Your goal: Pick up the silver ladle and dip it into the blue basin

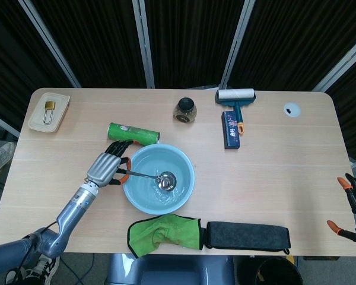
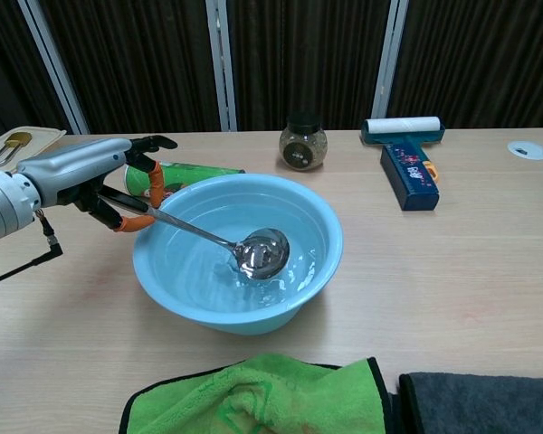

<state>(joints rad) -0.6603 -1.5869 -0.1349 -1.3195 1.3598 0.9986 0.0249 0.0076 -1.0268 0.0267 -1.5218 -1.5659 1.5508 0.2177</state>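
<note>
My left hand (image 1: 108, 164) (image 2: 95, 177) grips the handle of the silver ladle (image 1: 157, 178) (image 2: 244, 252) at the left rim of the blue basin (image 1: 141, 198) (image 2: 308, 280). The ladle's bowl sits low inside the basin, in rippling water. My right hand (image 1: 354, 205) hangs off the table's right edge with its fingers apart and nothing in it; the chest view does not show it.
A green can (image 1: 133, 133) (image 2: 185, 172) lies just behind the basin, close to my left hand. A jar (image 1: 186, 110), a lint roller (image 1: 235, 97) and a dark blue box (image 1: 231, 129) stand farther back. A green cloth (image 1: 165, 232) and grey cloth (image 1: 247, 236) lie at the front edge. A tray with a padlock (image 1: 47, 110) sits far left.
</note>
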